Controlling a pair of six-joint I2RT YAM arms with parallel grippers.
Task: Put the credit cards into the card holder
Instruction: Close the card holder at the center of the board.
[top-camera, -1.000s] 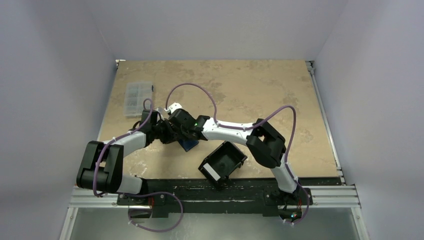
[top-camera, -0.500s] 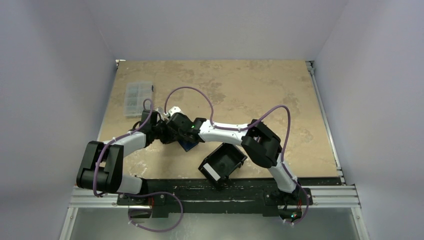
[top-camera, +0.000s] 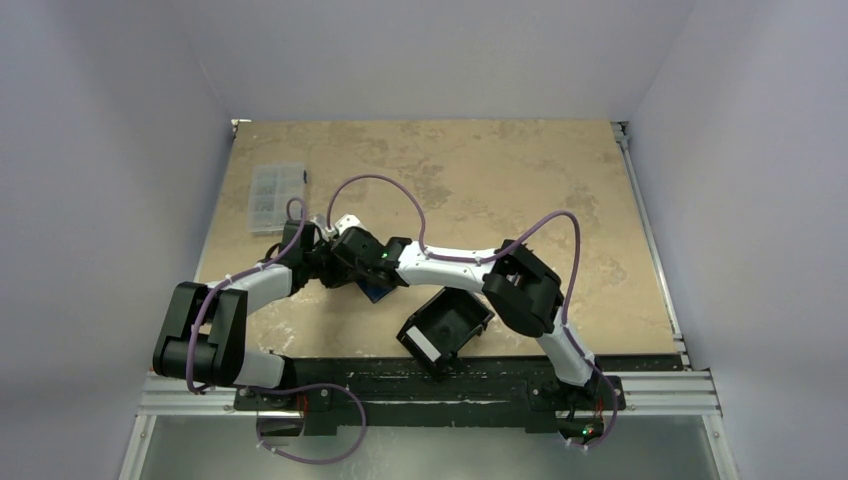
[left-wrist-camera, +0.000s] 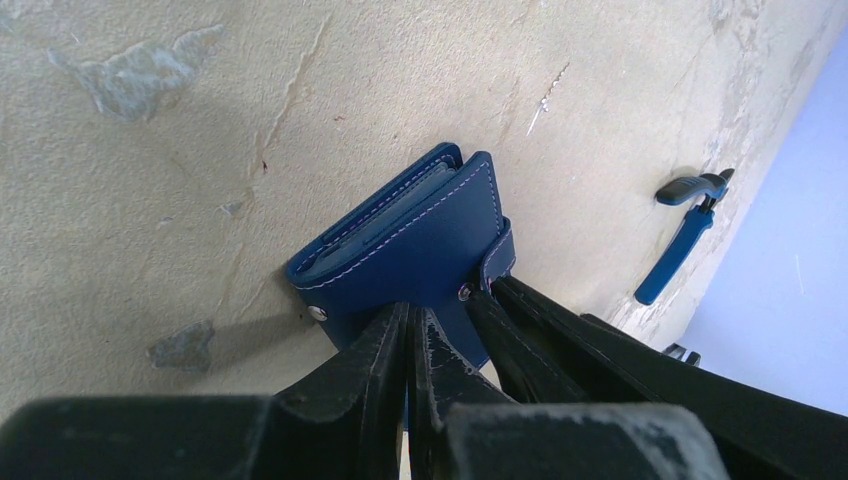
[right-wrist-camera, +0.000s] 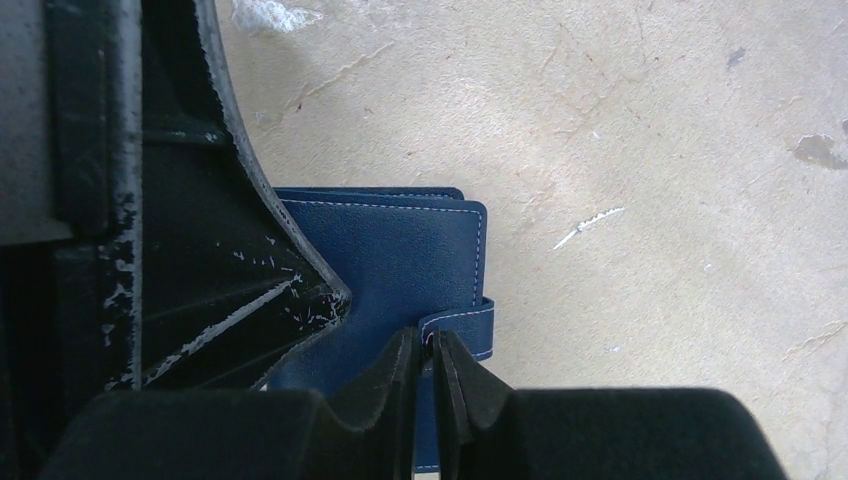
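Blue card holder (left-wrist-camera: 420, 240) on table (top-camera: 480, 180), left of middle, folded, caught between both claws. Left claw (left-wrist-camera: 410, 318) pinched tight on its near edge, same as second ago. Right claw (right-wrist-camera: 432, 340) has narrowed since then, now almost closed on snap strap (right-wrist-camera: 462, 320). Right arm (top-camera: 450, 265) shifted slightly left. Black tray (top-camera: 445, 328) near front edge, unmoved.

Right jaws tighter on card holder (right-wrist-camera: 400, 260)
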